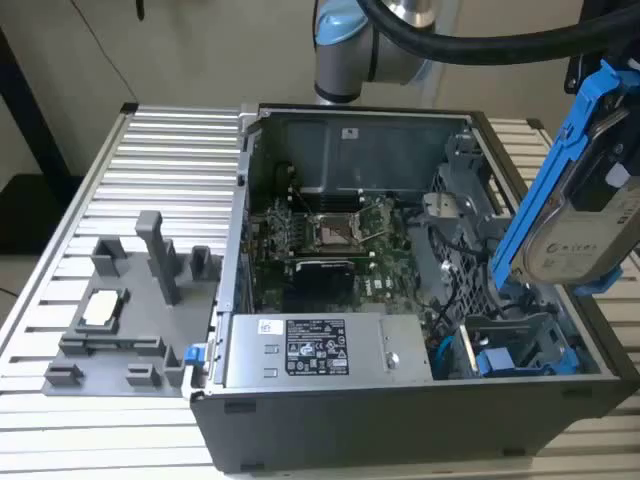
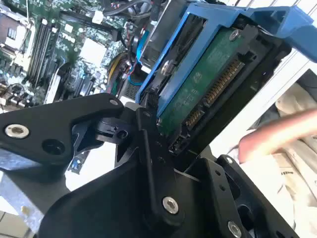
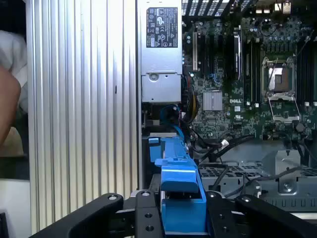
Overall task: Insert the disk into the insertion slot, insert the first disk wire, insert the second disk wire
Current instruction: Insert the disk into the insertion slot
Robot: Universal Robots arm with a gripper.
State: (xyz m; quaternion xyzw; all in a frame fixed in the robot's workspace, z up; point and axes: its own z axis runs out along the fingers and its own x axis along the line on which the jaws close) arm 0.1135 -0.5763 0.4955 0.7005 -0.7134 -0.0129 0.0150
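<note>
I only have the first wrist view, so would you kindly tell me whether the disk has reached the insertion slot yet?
Observer: Not yet. In the exterior view the disk hangs tilted above the open computer case, at the exterior view's right, clear of the insertion slot.
Operator: Thank you. Which face of it does the second wrist view show?
Observer: Its underside: the green circuit board, with a row of connector pins along one edge.
</note>
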